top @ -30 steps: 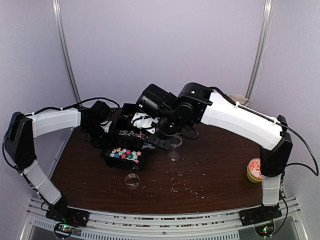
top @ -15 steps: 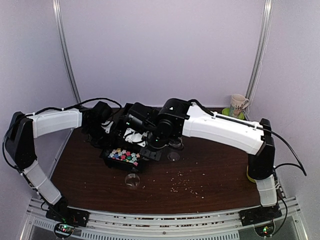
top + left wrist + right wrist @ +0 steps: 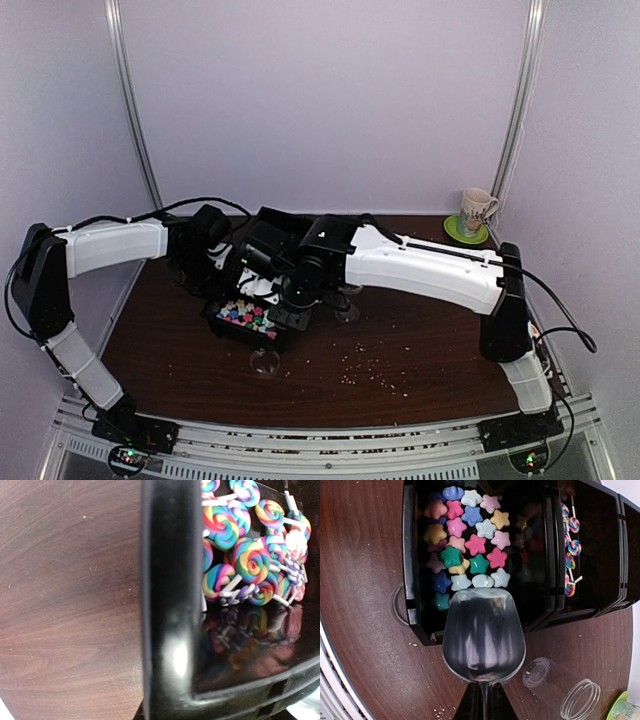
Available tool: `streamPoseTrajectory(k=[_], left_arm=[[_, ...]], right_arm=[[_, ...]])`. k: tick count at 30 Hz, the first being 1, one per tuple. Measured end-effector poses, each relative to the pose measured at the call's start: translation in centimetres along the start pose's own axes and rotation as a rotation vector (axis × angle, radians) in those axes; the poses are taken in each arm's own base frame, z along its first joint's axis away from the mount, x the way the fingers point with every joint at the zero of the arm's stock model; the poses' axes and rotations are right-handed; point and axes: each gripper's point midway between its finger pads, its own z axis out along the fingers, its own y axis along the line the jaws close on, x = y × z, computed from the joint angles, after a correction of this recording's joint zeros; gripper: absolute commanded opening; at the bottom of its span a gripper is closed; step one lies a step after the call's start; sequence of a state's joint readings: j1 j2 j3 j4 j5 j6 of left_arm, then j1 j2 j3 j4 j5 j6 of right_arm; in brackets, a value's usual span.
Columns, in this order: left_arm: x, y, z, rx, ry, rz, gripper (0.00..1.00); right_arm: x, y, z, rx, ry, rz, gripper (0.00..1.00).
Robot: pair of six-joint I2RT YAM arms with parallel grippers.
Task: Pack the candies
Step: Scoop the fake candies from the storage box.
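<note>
The candies (image 3: pixel 470 545) are lying loose in one compartment of the black tray (image 3: pixel 409 555), the one nearest the arm bases, with the tray standing on the desk (image 3: pixel 360 605). They are small star and shell shapes, glossy and probably hard and very light, so they are likely to slide and roll rather than stack. Each piece looks too small and slick for a direct pinch. The sound way to take hold is from beneath, with the scoop's lip running low along the compartment floor and pushing into the pile.

The right pincer (image 3: pixel 482 707) is pressed together on the handle of the scoop (image 3: pixel 484 635). The bowl looks empty and its front lip is sitting right at the near edge of the pile. The left pincer (image 3: pixel 215 262) is sitting at the tray's far left side. Its wrist view is showing only the desk, the tray wall and the lollipops (image 3: pixel 250 560) in the next compartment, so whether it is gripping the wall cannot be told. A clear cup (image 3: pixel 562 687) is lying on its side just beside the tray.

Compared with one second ago, the right arm is now lower and stretched further left – the scoop is no longer raised above the tray but down at the candies. The mug (image 3: pixel 477 210) and its green saucer (image 3: pixel 466 232), then mostly hidden behind the arm, are now showing. The left arm and tray are keeping their places.
</note>
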State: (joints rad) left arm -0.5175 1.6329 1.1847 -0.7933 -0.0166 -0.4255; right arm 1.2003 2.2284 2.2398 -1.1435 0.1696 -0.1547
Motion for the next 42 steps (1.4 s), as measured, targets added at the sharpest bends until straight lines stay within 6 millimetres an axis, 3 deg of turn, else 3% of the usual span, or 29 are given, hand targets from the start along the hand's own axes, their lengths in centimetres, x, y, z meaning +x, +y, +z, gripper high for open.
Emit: streamPoseTrajectory(k=[11,22,29,35,42], left_arm=[[-0.1,0.2,0.1,-0.006,-0.018,0.019,0.0],[-0.1,1.2,1.0,0.015,-0.033,-0.042,0.0],[-0.2,0.8,0.8,0.049,-0.061,-0.045,0.0],[-0.5,1.1,0.7,0.037,-0.077,-0.046,0.0],[0.0,1.1,0.5,0.05,-0.056,-0.06,0.0]], right_arm=[[-2.0,0.5,2.5,0.004,-0.064,0.032,0.0],[-3.4,1.2,5.1,0.047,-0.227,0.078,0.0],[-5.1,1.6,6.5,0.058,-0.353,0.14,0.0],[-5.2,1.8,7.1,0.065,-0.419,0.175,0.0],[-3.3,1.9,7.3,0.072,-0.54,0.209,0.0]])
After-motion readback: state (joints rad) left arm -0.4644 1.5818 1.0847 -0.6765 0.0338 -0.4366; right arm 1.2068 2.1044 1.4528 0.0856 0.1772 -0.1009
